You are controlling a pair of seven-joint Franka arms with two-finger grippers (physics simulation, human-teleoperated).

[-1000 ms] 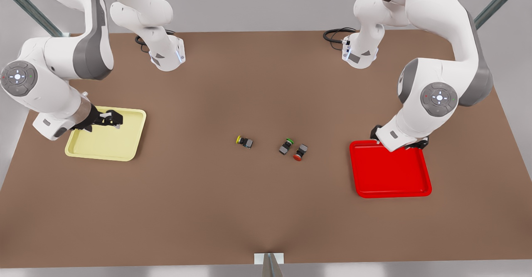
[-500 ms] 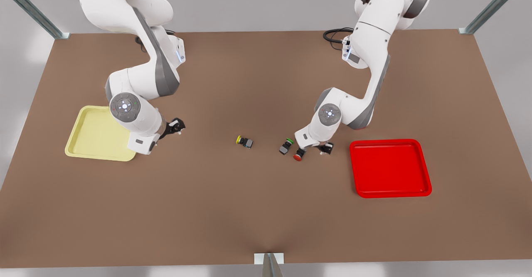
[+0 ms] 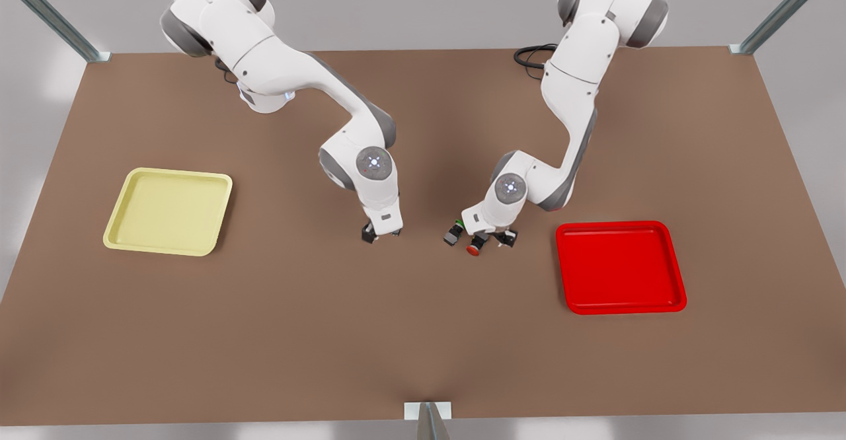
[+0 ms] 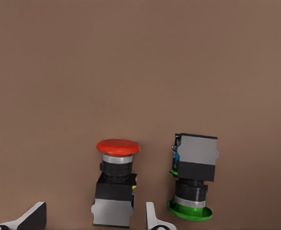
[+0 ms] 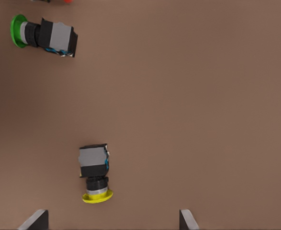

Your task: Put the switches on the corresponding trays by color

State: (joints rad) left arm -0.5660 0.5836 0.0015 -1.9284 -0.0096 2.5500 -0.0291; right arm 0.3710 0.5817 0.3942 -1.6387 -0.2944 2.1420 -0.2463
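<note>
Two pincers spread: left pincer (image 4: pixel 95 218) straddles red switch (image 4: pixel 115 179); right pincer (image 5: pixel 112 221) above yellow switch (image 5: pixel 95 173).

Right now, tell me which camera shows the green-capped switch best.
The left wrist view: the green-capped switch lies on its side beside the red-capped switch, body and cap large and unobstructed. The right wrist view shows the green one whole but smaller. In the front view it is tiny, next to the left gripper.
</note>
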